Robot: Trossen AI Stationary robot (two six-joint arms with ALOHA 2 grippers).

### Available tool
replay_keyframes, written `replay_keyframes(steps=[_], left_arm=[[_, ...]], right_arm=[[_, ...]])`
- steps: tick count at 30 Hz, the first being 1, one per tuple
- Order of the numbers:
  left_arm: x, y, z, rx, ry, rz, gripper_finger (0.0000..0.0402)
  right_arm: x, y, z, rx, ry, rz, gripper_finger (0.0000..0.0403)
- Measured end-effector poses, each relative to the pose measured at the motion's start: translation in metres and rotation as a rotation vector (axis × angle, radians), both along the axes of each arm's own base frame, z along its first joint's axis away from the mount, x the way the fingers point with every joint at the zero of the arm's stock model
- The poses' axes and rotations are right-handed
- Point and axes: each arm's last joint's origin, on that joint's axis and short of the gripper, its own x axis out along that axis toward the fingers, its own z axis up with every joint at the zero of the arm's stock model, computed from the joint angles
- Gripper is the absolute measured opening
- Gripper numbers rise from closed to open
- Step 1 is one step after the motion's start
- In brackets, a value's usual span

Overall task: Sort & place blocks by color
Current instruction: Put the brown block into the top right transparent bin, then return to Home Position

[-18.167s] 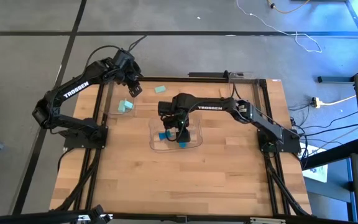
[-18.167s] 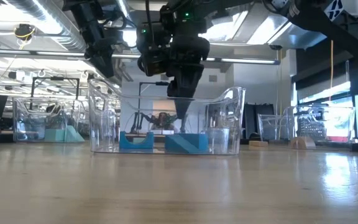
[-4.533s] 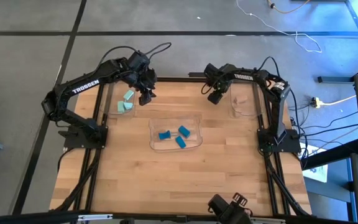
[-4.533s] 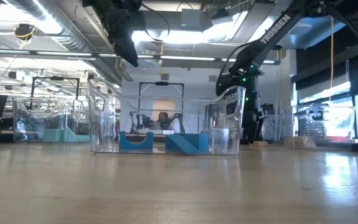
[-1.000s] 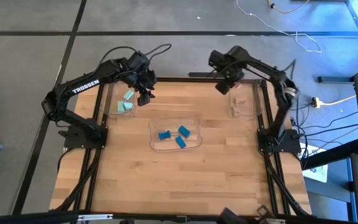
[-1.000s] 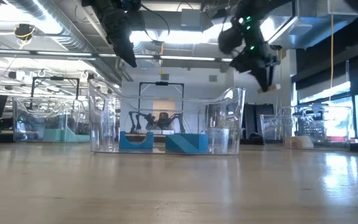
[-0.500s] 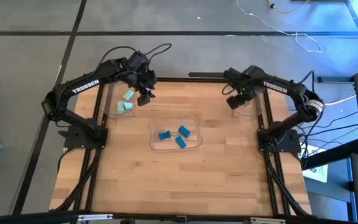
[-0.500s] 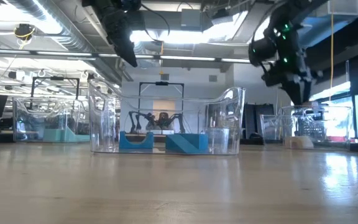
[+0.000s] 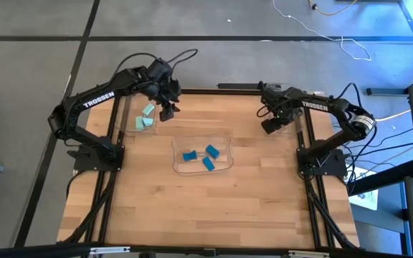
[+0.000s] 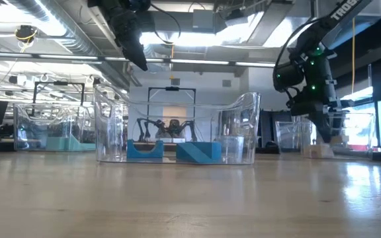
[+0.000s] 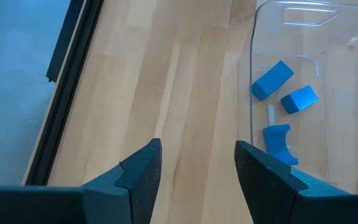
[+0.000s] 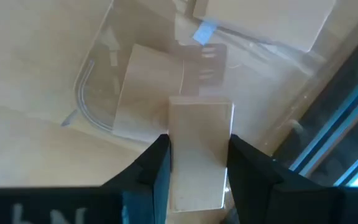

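Your right gripper (image 12: 194, 163) gripped a tan block (image 12: 199, 149) inside the clear tray (image 9: 284, 123) at the bench's (image 9: 206, 193) two o'clock; you had only to let it go. Your left gripper (image 11: 197, 171), fingers parted and empty, waited at ten o'clock.

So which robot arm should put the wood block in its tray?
Probably the right. The right gripper already holds a tan block inside the clear tray with other tan blocks. The left gripper is open and empty.

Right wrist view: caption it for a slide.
Right tool holds a tan wooden block inside a clear tray already containing other tan blocks.
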Motion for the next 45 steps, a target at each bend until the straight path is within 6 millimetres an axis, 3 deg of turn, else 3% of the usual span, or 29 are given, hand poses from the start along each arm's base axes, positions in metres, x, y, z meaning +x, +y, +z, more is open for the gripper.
replay_keyframes(steps=[3, 8, 11, 17, 24, 29, 31, 35, 45], left_arm=[[0.0, 0.001, 0.0, 0.022, 0.017, 0.025, 0.0194], [-0.001, 0.002, -0.001, 0.104, 0.075, 0.099, 0.0194], [-0.001, 0.003, -0.001, 0.112, 0.081, 0.106, 0.0193], [-0.002, 0.003, -0.001, 0.113, 0.083, 0.109, 0.0168], [-0.002, 0.003, -0.001, 0.108, 0.081, 0.117, 0.0102], [-0.002, 0.003, -0.001, 0.106, 0.084, 0.124, 0.0032], [-0.003, 0.003, -0.002, 0.109, 0.102, 0.128, 0.0009], [-0.016, -0.005, 0.007, 0.131, 0.126, 0.146, 0.0003], [-0.068, -0.047, 0.054, 0.054, -0.114, 0.107, 0.0]], right_arm=[[0.0, 0.0, 0.0, -0.001, 0.0, 0.002, 0.013], [0.0, 0.0, 0.0, -0.003, 0.003, 0.011, 0.0207], [0.001, -0.001, 0.001, 0.008, -0.006, 0.009, 0.0231], [0.01, -0.007, 0.017, 0.014, -0.072, 0.02, 0.0238], [0.021, -0.013, 0.051, -0.002, -0.093, 0.077, 0.0237], [0.039, -0.014, 0.083, -0.078, -0.153, 0.177, 0.0173], [0.046, -0.014, 0.097, -0.114, -0.189, 0.217, 0.0127], [0.057, -0.012, 0.123, -0.173, -0.246, 0.318, 0.0022], [0.073, 0.006, 0.163, -0.228, -0.368, 0.548, 0.0004]])
